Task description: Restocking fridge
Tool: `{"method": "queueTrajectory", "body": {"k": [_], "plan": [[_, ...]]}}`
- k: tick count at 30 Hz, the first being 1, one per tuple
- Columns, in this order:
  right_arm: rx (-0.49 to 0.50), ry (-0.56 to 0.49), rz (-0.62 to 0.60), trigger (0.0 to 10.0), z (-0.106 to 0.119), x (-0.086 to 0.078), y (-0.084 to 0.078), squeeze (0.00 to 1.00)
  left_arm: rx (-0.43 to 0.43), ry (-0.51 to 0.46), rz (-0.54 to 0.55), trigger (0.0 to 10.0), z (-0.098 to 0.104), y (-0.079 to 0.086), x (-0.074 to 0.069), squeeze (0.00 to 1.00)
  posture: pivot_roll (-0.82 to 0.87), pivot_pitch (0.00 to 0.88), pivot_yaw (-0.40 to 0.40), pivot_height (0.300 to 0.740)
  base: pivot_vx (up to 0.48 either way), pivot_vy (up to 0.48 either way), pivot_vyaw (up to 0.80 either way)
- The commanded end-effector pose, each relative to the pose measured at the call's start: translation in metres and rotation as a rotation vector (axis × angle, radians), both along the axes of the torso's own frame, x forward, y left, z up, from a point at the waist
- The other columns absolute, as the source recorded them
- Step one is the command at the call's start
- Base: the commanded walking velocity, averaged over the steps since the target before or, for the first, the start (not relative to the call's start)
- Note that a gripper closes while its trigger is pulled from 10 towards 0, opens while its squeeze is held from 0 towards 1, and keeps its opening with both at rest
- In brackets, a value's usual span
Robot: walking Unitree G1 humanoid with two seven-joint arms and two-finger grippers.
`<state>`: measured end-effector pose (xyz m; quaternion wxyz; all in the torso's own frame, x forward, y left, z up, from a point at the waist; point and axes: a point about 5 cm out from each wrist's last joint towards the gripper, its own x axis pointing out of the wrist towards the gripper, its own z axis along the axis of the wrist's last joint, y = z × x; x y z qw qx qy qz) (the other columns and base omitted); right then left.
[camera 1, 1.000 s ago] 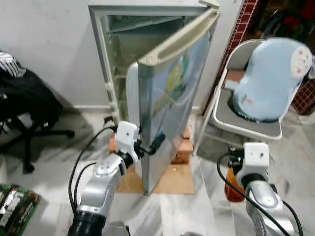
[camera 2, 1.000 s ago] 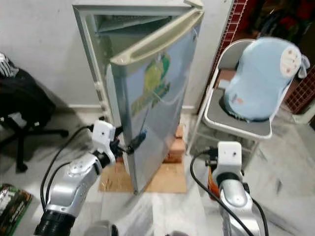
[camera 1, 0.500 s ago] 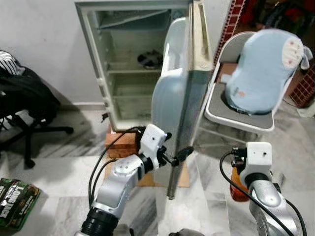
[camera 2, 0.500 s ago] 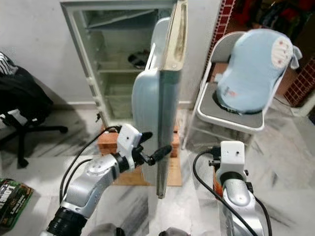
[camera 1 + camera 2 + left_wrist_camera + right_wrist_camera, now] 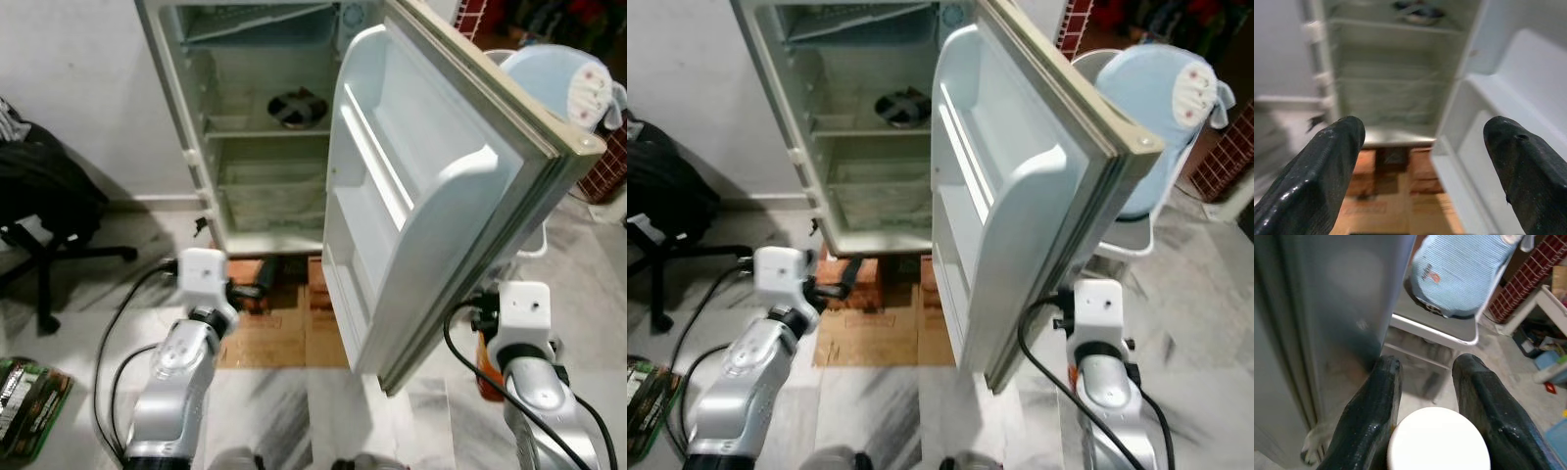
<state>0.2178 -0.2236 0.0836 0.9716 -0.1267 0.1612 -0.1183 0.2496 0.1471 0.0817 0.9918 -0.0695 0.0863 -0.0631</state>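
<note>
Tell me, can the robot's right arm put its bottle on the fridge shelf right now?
Probably not yet. The open fridge door stands between the right gripper, shut on the white-capped bottle, and the fridge shelf. It would have to go around the door.

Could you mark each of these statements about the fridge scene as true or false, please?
1. The fridge door is shut. False: it stands wide open.
2. The left gripper is open and holds nothing. True.
3. The right gripper is shut on a bottle with a white cap. True.
4. The door shelves are full of bottles. False: the shelves in the door look bare.
5. A dark bowl sits on an upper shelf inside the fridge. True.
6. The folding chair beside the fridge is bare. False: a light blue cushioned thing rests on it.
</note>
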Motion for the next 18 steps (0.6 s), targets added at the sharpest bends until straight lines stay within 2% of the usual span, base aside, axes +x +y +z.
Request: {"method": "queueTrajectory", "body": {"k": [1, 9, 14, 18], "plan": [[-0.029, 0.002, -0.009, 10.0, 0.002, 0.0, -0.002, 0.0, 0.004, -0.013, 0.046, 10.0, 0.003, 0.003, -0.002, 0.0, -0.02, 0.053, -0.039, 0.74, 0.0, 0.0, 0.0], [-0.098, 0.038, -0.086, 10.0, -0.001, -0.001, -0.015, 0.0, 0.018, -0.025, 0.086, 10.0, 0.008, 0.001, -0.003, 0.0, -0.01, 0.058, -0.036, 0.74, 0.0, 0.0, 0.0], [-0.131, 0.057, -0.104, 10.0, -0.001, -0.005, -0.02, 0.0, 0.026, -0.011, 0.073, 10.0, 0.006, 0.002, -0.005, 0.0, -0.01, 0.059, -0.034, 0.74, 0.0, 0.0, 0.0], [-0.105, 0.07, -0.134, 10.0, -0.004, -0.008, -0.023, 0.0, -0.008, -0.025, 0.079, 10.0, 0.007, -0.001, -0.003, 0.0, -0.02, 0.054, -0.031, 0.74, 0.0, 0.0, 0.0]]}}
